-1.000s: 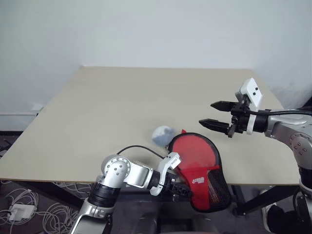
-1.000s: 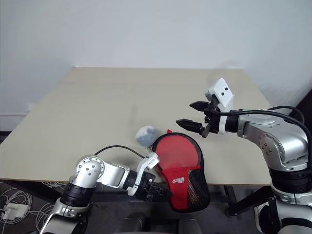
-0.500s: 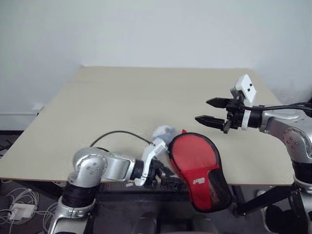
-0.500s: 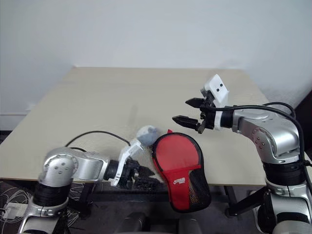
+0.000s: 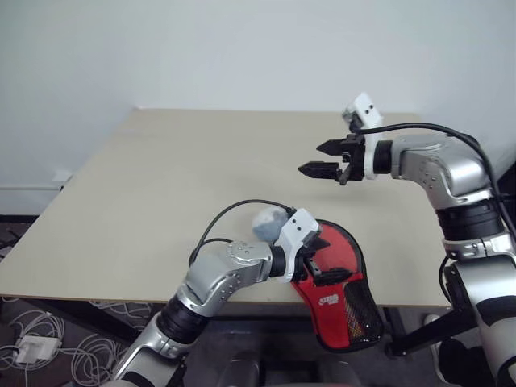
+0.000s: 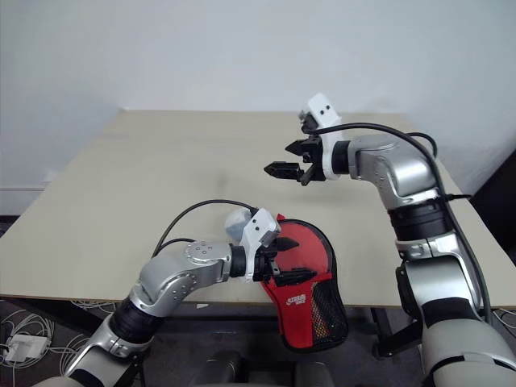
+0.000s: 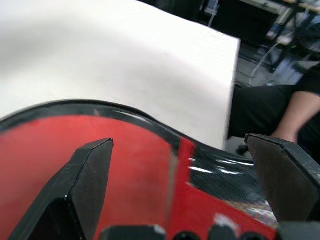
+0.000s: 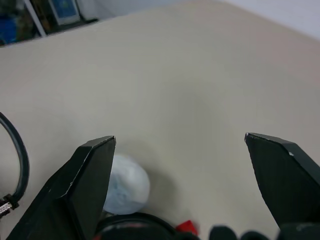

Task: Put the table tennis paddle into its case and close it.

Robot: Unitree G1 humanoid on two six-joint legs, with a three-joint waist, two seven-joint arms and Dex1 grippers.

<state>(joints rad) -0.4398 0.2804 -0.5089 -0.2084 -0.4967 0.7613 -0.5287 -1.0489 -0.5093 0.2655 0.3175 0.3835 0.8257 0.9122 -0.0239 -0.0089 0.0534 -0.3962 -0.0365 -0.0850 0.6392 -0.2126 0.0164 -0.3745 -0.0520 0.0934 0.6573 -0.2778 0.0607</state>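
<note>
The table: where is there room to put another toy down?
The table is bare across its whole far half and left side. It is crowded at the near right edge, where the red case, the pale ball and the open left gripper bunch together. The right gripper hovers above.

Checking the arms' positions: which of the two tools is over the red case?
The left tool, jaws open over the red case at the table's near edge. The right tool hangs open above bare tabletop, farther back.

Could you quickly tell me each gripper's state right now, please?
Left gripper: open, over the case, holding nothing.
Right gripper: open, empty.
</note>
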